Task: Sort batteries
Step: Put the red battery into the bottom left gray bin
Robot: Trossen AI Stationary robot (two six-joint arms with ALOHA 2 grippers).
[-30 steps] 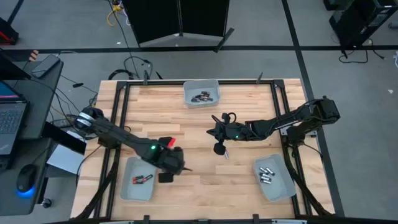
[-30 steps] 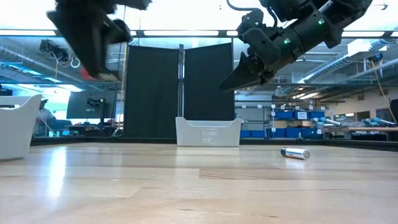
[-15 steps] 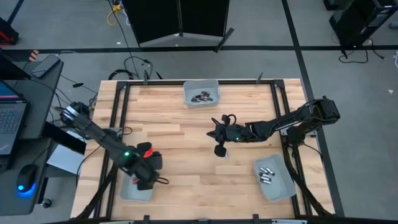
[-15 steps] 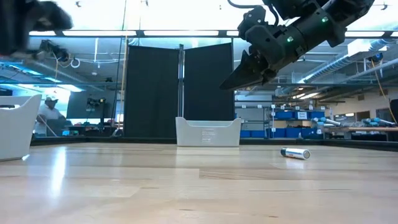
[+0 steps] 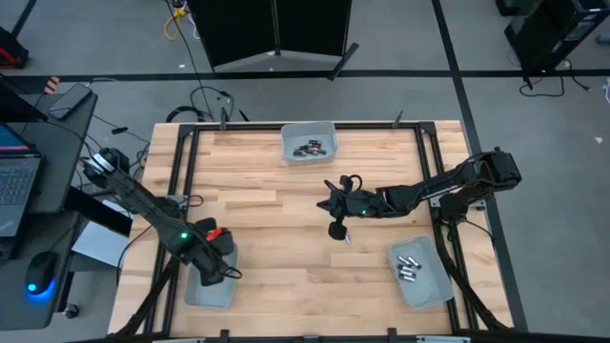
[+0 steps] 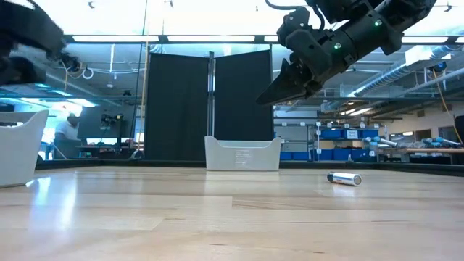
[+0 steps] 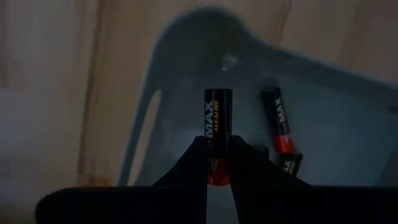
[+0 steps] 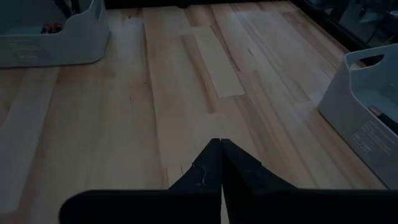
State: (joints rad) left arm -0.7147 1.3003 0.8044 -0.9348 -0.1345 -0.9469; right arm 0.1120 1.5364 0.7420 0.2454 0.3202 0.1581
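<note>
I see a table [image 5: 305,191] of pale wood planks, smooth and a bit shiny. My trays [image 5: 310,141] look like matt grey plastic. One battery [image 7: 218,134] has a glossy black-and-red wrap; another [image 6: 344,178] looks like shiny metal.

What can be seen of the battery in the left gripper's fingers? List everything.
The battery is a small black cylinder with a red band at one end and yellow and white lettering, "MAX ALKALINE", along its side. The left gripper is shut on its red end, one dark finger on each side, so the black end points away from the wrist. It hangs over the pale tray at the table's front-left corner, where at least two similar red-and-black cells already lie. Only the fingers touch it.
</note>
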